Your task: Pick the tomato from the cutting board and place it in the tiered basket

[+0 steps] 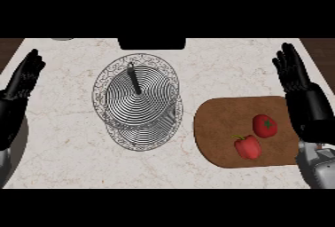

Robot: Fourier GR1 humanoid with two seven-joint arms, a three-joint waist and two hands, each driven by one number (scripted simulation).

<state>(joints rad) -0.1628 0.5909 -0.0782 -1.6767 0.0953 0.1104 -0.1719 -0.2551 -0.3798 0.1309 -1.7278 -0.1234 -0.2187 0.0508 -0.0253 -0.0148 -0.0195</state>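
Cutting board [222,133] at counter's right side, tomato [265,125] on it

The right hand [297,84] covers the cutting board [222,133] at its right edge; a dark object [152,43], possibly an appliance, is cut off above.

From my feed I look steeply down on the desk [65,146], a pale marble top, cream with faint grey-brown veining, filling nearly the whole view. At the far left corner [9,46] and far right corner [322,46] I see dark brown, wood-like surface beyond its edge. A black block [152,43] sits at the far edge, near the middle, and a small grey object [62,39] shows at the far left, too cut off to identify. The light is even and soft.
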